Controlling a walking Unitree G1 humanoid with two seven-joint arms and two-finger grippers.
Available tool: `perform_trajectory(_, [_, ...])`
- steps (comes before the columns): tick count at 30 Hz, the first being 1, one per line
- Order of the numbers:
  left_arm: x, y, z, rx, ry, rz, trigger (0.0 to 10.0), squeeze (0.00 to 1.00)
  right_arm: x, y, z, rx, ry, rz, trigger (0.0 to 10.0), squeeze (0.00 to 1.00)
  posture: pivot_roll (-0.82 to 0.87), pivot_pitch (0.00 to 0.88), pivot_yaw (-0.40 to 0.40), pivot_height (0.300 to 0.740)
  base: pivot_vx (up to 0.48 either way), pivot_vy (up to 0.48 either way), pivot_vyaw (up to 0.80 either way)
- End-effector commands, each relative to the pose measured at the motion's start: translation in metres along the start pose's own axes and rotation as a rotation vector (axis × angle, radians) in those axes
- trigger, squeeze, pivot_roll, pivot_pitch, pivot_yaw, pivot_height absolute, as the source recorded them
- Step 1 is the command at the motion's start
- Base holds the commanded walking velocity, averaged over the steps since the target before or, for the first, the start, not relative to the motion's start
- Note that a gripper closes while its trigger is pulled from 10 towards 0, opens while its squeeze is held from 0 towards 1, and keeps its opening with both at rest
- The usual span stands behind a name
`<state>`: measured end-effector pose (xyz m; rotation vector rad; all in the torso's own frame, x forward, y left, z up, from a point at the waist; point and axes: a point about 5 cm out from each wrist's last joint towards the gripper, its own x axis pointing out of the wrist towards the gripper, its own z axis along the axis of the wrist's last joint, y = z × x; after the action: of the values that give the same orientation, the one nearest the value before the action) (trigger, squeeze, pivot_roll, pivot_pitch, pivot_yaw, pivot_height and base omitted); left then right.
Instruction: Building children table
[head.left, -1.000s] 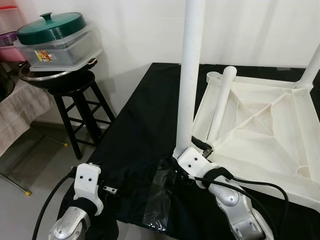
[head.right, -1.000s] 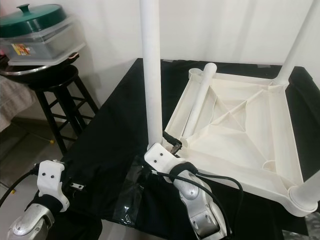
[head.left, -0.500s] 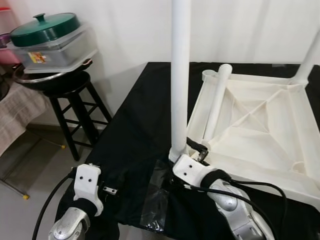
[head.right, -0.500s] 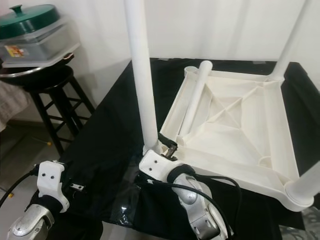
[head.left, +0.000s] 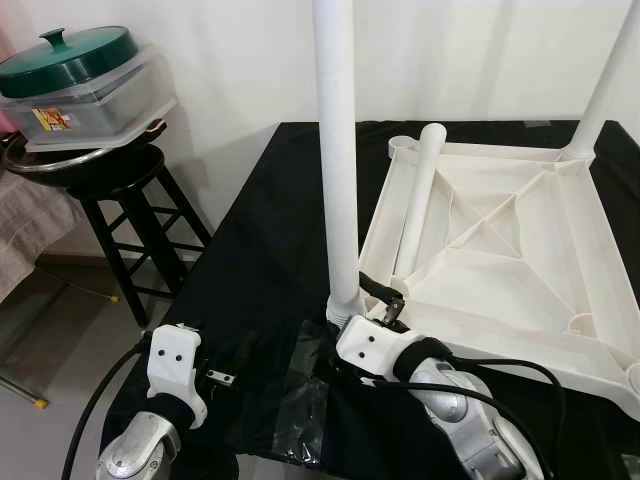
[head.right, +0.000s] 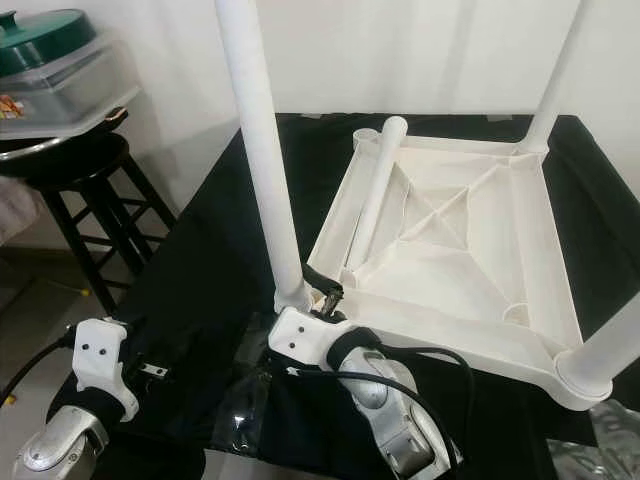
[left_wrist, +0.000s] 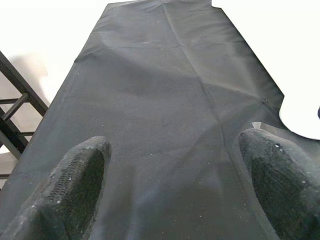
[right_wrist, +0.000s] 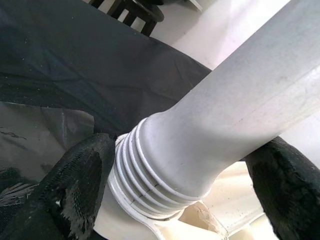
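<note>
The white children's table top (head.left: 520, 345) lies upside down on a black-clothed table (head.left: 260, 250). At its near left corner a white leg (head.left: 336, 150) stands upright. My right gripper (head.left: 365, 302) is open around this leg's ribbed base (right_wrist: 165, 150), with one black finger (right_wrist: 85, 185) on each side of it. Two more legs stand at the far right corner (head.left: 605, 80) and the near right corner (head.right: 610, 345). A loose leg (head.left: 418, 200) lies across the underside near the far left socket. My left gripper (left_wrist: 172, 185) hovers open over bare black cloth, holding nothing.
A black stool (head.left: 110, 185) at the left carries a metal pan and a clear container with a green lid (head.left: 75, 70). A clear plastic sheet (head.left: 305, 400) hangs over the table's front edge. A white wall runs behind. Floor lies at the left.
The whole picture has shifted, so the camera moved. My right gripper stays around the leg's base, and the leg now looks more upright. The left arm is unchanged.
</note>
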<state>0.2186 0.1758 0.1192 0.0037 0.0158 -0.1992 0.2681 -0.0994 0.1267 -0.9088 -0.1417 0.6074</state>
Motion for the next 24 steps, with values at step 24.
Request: perform_trajectory(24, [-0.0033, 0.0025, 0.0008, 0.012, 0.014, 0.005, 10.0, 0.0, 0.0016, 0.0102, 0.0058, -0.032, -0.072, 0.069, 10.0, 0.0, -0.05, 0.094, 0.078, 0.74, 0.0, 0.0, 0.0])
